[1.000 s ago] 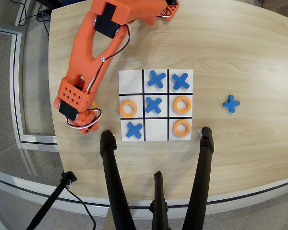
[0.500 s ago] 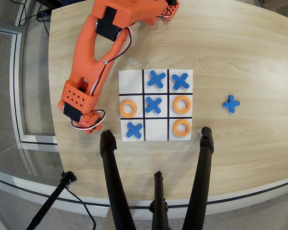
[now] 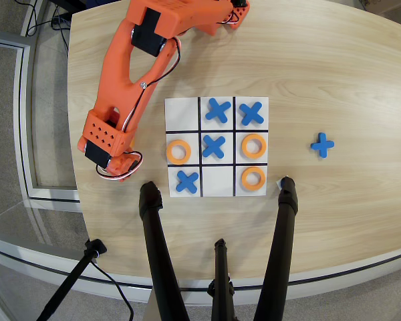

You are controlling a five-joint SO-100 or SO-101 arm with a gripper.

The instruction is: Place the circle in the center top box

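Gripper (image 3: 120, 170) points down left of the board (image 3: 184, 107); its fingers are hidden under the wrist, so spread or pinched cannot be told. No ring visible there. Center top box (image 3: 217, 180) is bare, between a blue cross (image 3: 187, 180) and an orange ring (image 3: 252, 178).

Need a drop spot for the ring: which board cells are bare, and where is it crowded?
Two cells are bare: top-left, above a ring, and bottom-middle, between a cross and a ring. The other seven are filled.
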